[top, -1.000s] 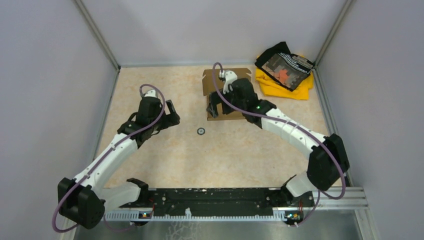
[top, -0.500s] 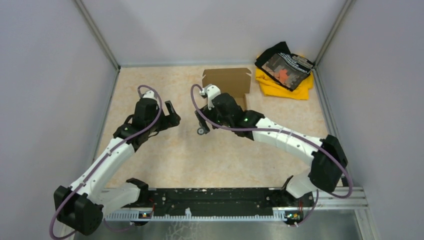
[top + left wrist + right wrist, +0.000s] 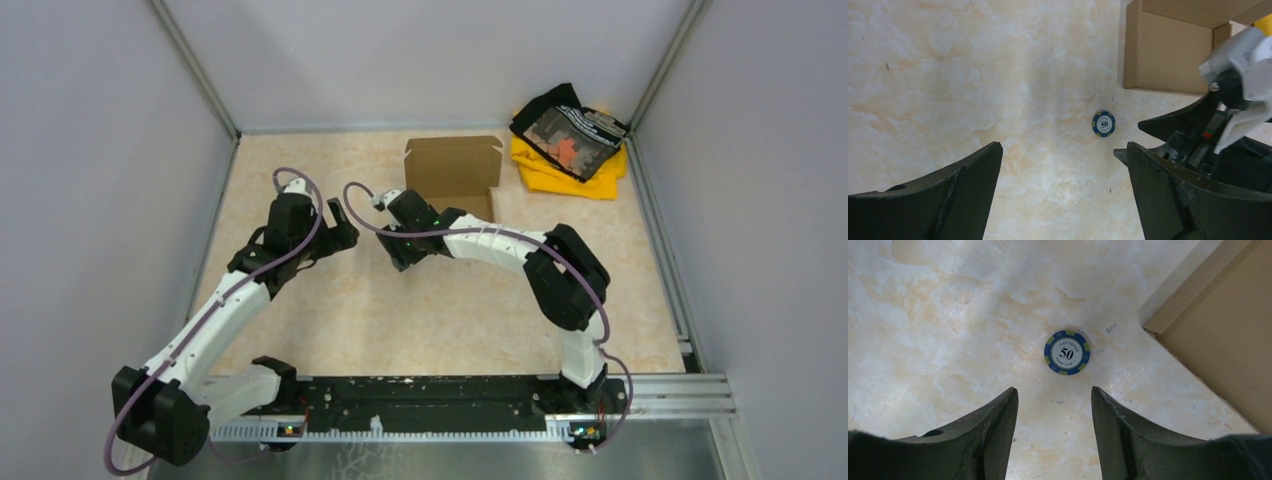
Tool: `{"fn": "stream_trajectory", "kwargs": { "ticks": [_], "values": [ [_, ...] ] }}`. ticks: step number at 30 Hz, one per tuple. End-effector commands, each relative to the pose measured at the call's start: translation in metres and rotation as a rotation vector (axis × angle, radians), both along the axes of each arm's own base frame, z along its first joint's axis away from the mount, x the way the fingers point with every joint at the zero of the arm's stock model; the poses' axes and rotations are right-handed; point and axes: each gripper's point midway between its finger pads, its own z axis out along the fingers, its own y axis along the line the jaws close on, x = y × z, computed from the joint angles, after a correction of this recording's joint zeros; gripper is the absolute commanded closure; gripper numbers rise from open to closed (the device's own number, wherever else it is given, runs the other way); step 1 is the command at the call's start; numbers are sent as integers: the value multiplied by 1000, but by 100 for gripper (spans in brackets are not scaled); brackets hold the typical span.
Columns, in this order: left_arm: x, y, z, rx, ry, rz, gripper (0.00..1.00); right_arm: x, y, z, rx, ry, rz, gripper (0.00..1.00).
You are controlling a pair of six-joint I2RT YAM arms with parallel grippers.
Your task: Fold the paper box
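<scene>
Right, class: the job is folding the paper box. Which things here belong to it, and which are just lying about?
Belongs to the job: paper box.
Just lying about: poker chip; yellow and black cloth pile.

The poker chip (image 3: 1066,352) lying on the counter (image 3: 948,315) just ahead of the right gripper (image 3: 1054,392) reads "LAS VEGAS" over a large "50", with "POKER CLUB" beneath. Seen ahead of the left gripper (image 3: 1063,147), only its "50" is legible.
</scene>
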Motion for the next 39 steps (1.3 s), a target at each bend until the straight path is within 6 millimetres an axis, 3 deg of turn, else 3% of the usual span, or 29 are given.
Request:
{"fn": "stream_trajectory", "kwargs": {
  "ticks": [1,5,16,24,39],
  "values": [
    [3,9,12,-11,-52,41,1,7,14,-2,-4,16,45,46],
    [-1,25,25,-37,-95,102,1,13,8,-16,-42,0,15,47],
    [-12,66,40,-99,-158,254,1,22,19,-32,-49,-1,25,43],
    [-14,69,46,-108,-171,256,1,28,19,-41,-81,-1,14,43],
    [-16,69,45,-110,-171,245,1,14,13,-55,-143,19,24,49]
  ]
}}
